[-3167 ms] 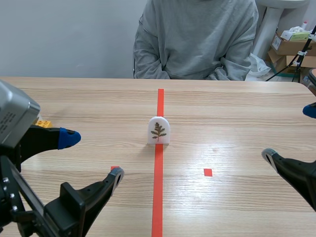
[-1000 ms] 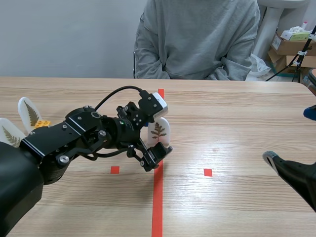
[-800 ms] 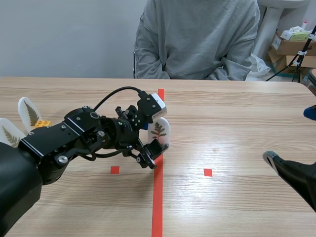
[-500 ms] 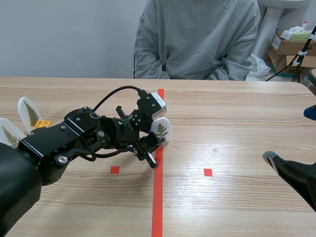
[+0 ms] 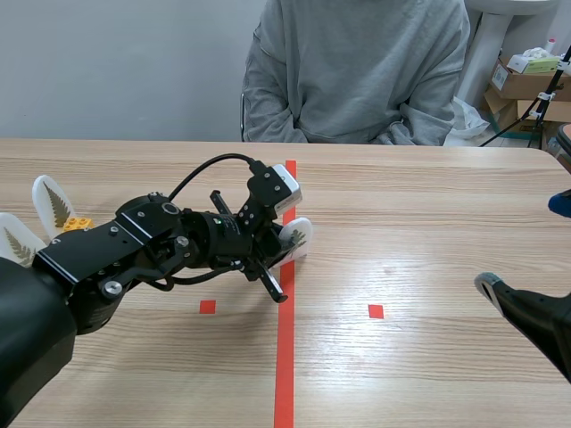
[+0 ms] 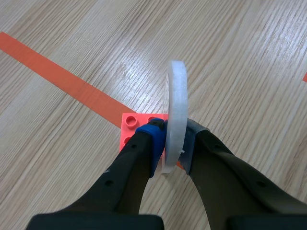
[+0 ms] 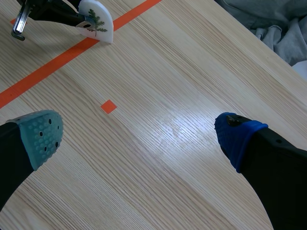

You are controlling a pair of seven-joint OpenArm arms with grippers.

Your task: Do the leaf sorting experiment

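A white arched tile with a leaf picture (image 5: 297, 236) is at the red tape line in the middle of the table, tilted over. My left gripper (image 5: 284, 247) has come in from the left and is shut on it. In the left wrist view the tile (image 6: 176, 108) shows edge-on, pressed between the two pads of the left gripper (image 6: 171, 140), above a small red brick (image 6: 130, 130). My right gripper (image 7: 141, 139) hangs open over bare table at the right, far from the tile (image 7: 98, 21). In the scene view the right gripper (image 5: 525, 242) is low at the right edge.
Two more leaf tiles (image 5: 53, 203) (image 5: 16, 242) and a yellow brick (image 5: 78, 223) stand at the far left. A person in a grey top (image 5: 357, 71) sits across the table. Cardboard boxes (image 5: 526, 80) are beyond the back right corner.
The left arm came from the near left to the tile. Over the last second its fingers closed on the tile, which has tipped from upright to tilted. The right arm has not moved.
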